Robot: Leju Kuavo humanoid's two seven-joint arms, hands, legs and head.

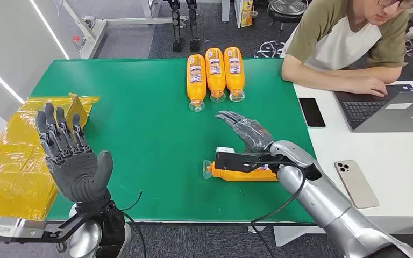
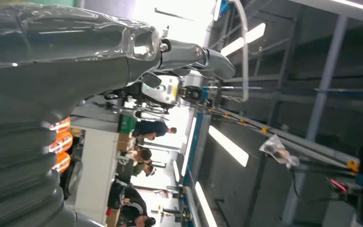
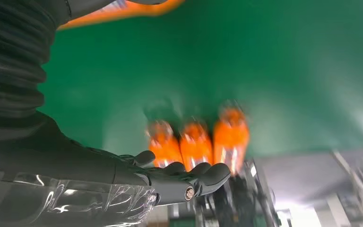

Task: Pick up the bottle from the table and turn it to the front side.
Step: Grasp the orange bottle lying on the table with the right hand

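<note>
The robot's left hand [image 1: 75, 161], dark grey with many fingers [image 1: 54, 129], is raised upright, palm open and fingers spread, holding nothing. Its silver right arm [image 1: 322, 193] reaches forward; the right hand [image 1: 247, 131] lies flat, fingers outstretched, empty.
</note>
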